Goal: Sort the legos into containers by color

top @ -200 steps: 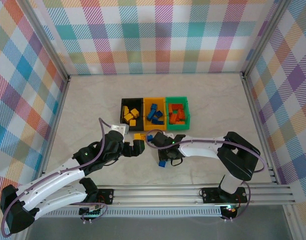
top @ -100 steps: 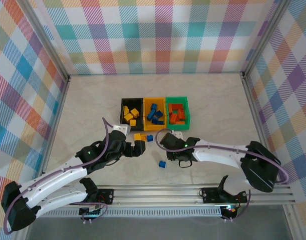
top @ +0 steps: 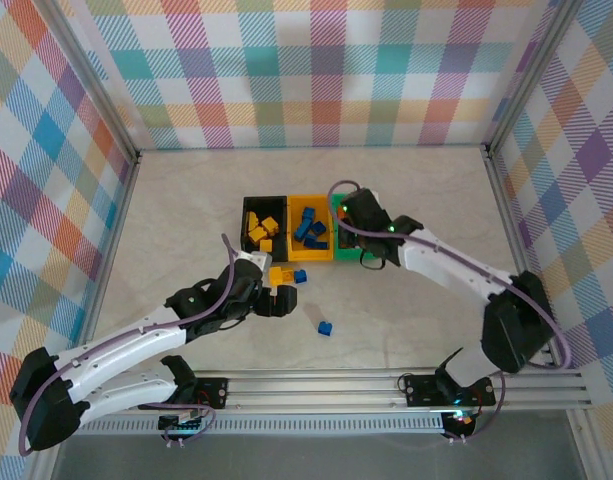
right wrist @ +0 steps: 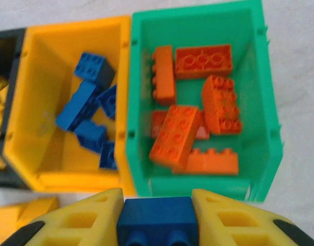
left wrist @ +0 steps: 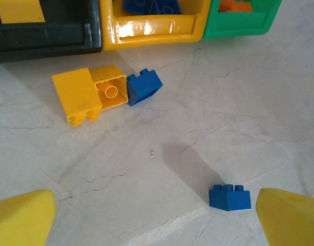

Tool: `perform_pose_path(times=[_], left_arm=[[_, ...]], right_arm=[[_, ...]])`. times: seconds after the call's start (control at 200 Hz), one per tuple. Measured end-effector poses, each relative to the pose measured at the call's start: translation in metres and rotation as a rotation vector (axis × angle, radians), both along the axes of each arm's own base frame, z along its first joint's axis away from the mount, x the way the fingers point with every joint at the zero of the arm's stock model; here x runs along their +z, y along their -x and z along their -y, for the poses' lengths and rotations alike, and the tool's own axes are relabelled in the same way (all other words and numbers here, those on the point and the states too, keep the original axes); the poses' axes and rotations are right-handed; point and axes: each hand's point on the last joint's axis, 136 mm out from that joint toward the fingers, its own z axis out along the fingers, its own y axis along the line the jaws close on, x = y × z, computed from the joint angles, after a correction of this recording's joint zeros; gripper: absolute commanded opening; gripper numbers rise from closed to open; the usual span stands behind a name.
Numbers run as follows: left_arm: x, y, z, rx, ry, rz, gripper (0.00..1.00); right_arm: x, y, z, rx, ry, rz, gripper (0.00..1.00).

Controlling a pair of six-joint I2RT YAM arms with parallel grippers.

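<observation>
Three joined containers stand in a row: black (top: 261, 228), yellow-orange (top: 309, 228) and green (top: 370, 243). Blue legos (right wrist: 87, 105) lie in the yellow-orange bin (right wrist: 44, 169), orange legos (right wrist: 177, 136) in the green bin (right wrist: 272, 154). My right gripper (right wrist: 155, 221) is shut on a blue lego (right wrist: 155, 218) and hovers above the near rim where those two bins meet; from the top it (top: 351, 222) covers part of the green bin. My left gripper (left wrist: 154, 207) is open well above the table, with a loose blue lego (left wrist: 229, 197) next to its right finger. Two yellow legos (left wrist: 77, 96) and a blue one (left wrist: 144, 87) lie before the bins.
Checked walls and a metal frame enclose the marble-patterned table (top: 186, 220). The black bin (left wrist: 44, 41) holds yellow bricks. Open floor lies left, right and behind the bins. The arm bases sit on a rail (top: 386, 385) at the near edge.
My right gripper has closed on a blue brick near the table's middle, lifted it and carried it up to the bins. The left arm has edged slightly forward and right, still open.
</observation>
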Motion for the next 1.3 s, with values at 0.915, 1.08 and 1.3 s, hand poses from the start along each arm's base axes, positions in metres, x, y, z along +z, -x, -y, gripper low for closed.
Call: perform_pose_path(times=[0.915,1.08,1.3], left_arm=[[0.005,0.008,-0.011,0.006,-0.02,0.014,1.0],[-0.001,0.011,-0.012,-0.004,-0.041,-0.007,1.0],[-0.008,0.022,0.01,-0.095,-0.087,-0.035,1.0]], right_arm=[[-0.004,-0.067,-0.112,0.258,-0.146,-0.005,0.52],[-0.014,-0.069,-0.112,0.255,-0.129,-0.034,0.78],[0.013,-0.054,-0.099,0.246,-0.157,0.005,0.84]])
